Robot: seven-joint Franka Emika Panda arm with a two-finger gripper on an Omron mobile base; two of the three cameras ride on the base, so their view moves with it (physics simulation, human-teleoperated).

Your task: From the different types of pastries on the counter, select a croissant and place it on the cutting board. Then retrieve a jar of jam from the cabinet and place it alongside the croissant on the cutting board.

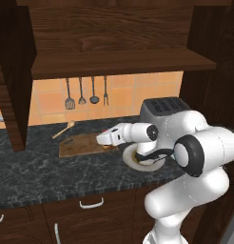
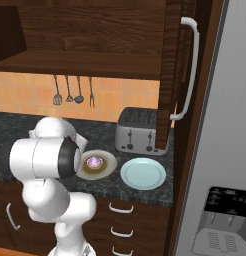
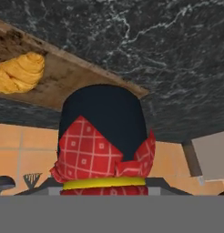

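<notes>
The gripper [image 1: 103, 138] is clamped on one jar of jam [image 3: 103, 136] beside the cutting board [image 1: 78, 145]. One croissant [image 3: 20, 73] lies on that board. Two plates: one purple-topped pastry [image 2: 94, 162] sits on one.

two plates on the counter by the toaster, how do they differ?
Colour: the left plate is tan-beige, the right plate pale blue-green.
Load: the left plate carries a small round purple-topped pastry; the right plate carries nothing.
Visibility: the arm covers part of the left plate in the right base view; the right plate shows whole.
Shared: both are round, flat, similar in size, lying side by side on the dark counter in front of the toaster.
</notes>
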